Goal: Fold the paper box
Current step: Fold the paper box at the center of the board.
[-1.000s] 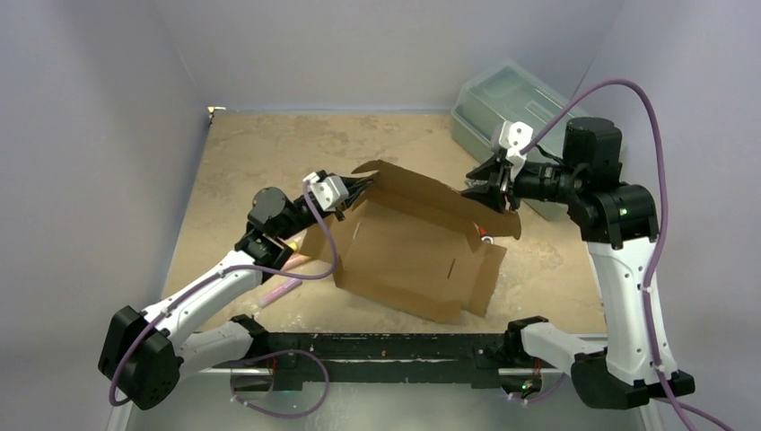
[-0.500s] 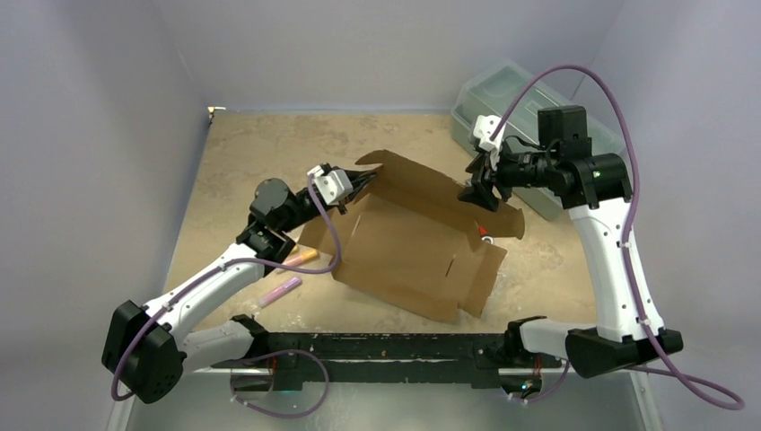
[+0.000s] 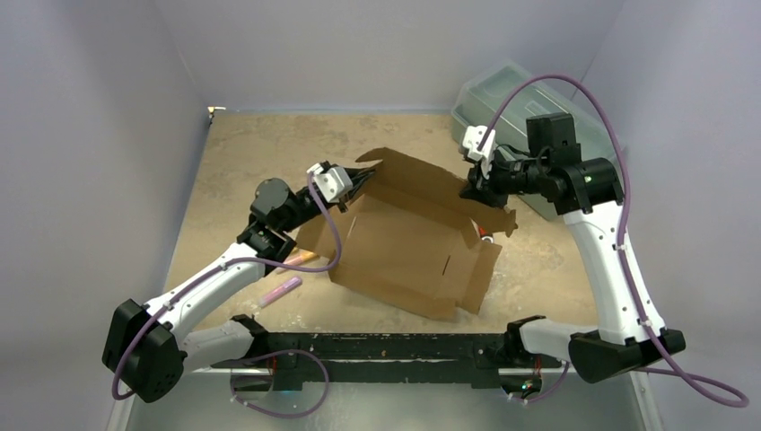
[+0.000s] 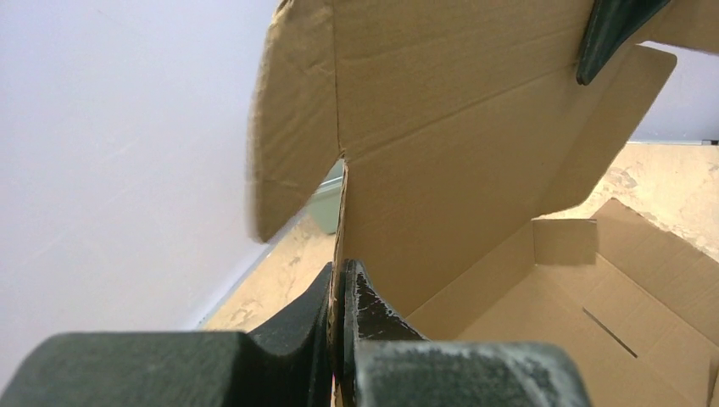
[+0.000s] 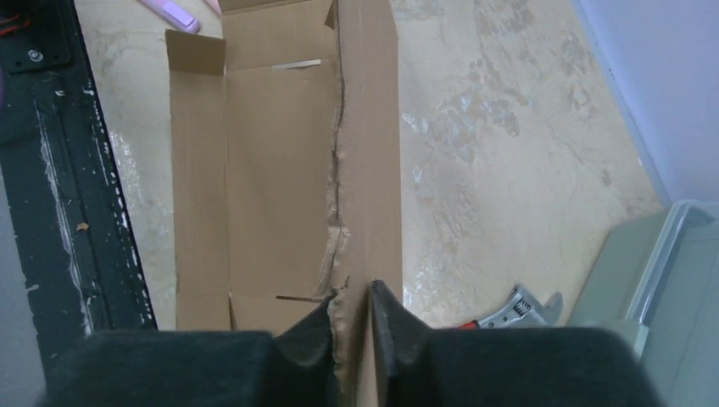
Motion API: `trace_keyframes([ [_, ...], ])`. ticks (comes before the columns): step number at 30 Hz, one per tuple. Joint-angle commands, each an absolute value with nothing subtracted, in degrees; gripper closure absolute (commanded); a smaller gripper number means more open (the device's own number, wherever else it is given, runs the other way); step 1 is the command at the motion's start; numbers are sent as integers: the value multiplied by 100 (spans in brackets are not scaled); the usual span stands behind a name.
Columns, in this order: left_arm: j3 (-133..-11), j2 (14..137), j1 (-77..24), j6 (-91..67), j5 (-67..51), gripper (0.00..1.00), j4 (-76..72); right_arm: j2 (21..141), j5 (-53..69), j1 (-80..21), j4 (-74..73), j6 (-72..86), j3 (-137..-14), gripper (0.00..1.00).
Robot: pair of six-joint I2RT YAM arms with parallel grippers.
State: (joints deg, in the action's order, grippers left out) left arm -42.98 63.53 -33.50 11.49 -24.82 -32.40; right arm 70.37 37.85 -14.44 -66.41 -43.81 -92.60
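Two arms reach inward over the table (image 3: 242,153) centre. The left pincer (image 4: 342,292) clamps the left end of the paper box's (image 3: 404,256) raised rear panel and the right pincer (image 5: 350,309) nips its right end. It lies open-side up, long axis skewed far-left to near-right.

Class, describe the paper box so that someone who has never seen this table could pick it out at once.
Start with the sandy tan table and look to its middle. There sits the paper box, half folded, its back wall raised. Unlike the translucent grey-green toolbox in the far right corner, it is plain brown corrugated cardboard with flaps and slots.
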Motion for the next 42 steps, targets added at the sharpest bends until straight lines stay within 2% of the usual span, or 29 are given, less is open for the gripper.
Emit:
trace_keyframes([
  [1,-4377,6229,-3340,981,-2304,100,-3750,6943,3509,-1467,-6410,-4209,-9357,97],
  [3,-4324,6202,-3331,860,-2188,100,-3774,6859,3334,-1467,-6195,-4056,-9428,100],
  [4,-4291,6178,-3324,782,-2129,96,-3755,6822,3202,-1468,-6105,-4038,-9493,100],
  [9,-4113,5836,-3331,298,-1424,49,-3356,6839,2557,-1468,-5885,-4192,-10152,100],
  [11,-4035,5582,-3324,60,-717,36,-3024,6882,2408,-1466,-5916,-4358,-10361,100],
  [17,-3573,4874,-3275,-605,1319,16,-2077,7045,2216,-1468,-6113,-4779,-10841,100],
  [20,-3177,4814,-3141,-744,1464,7,-2453,7127,2198,-1467,-6250,-4997,-11043,100],
  [23,-3068,5103,-2892,-910,1065,8,-2845,7244,2157,-1468,-6395,-5151,-11179,100],
  [26,-3074,5659,-2454,-1172,527,13,-3234,7253,2139,-1468,-6415,-5234,-11159,100],
  [30,-2819,6380,-1915,-1604,-534,17,-4396,7226,2271,-1467,-6424,-5288,-11036,100],
  [34,-2494,6804,-1890,-1510,-971,17,-5543,7182,2350,-1461,-6370,-5326,-10789,100],
  [39,-2604,7125,-1890,-1586,-1453,23,-5728,7154,2445,-1472,-6303,-5334,-10583,100],
  [42,-2746,7338,-1890,-1540,-1425,33,-5614,7154,2531,-1475,-6291,-5315,-10540,100],
])
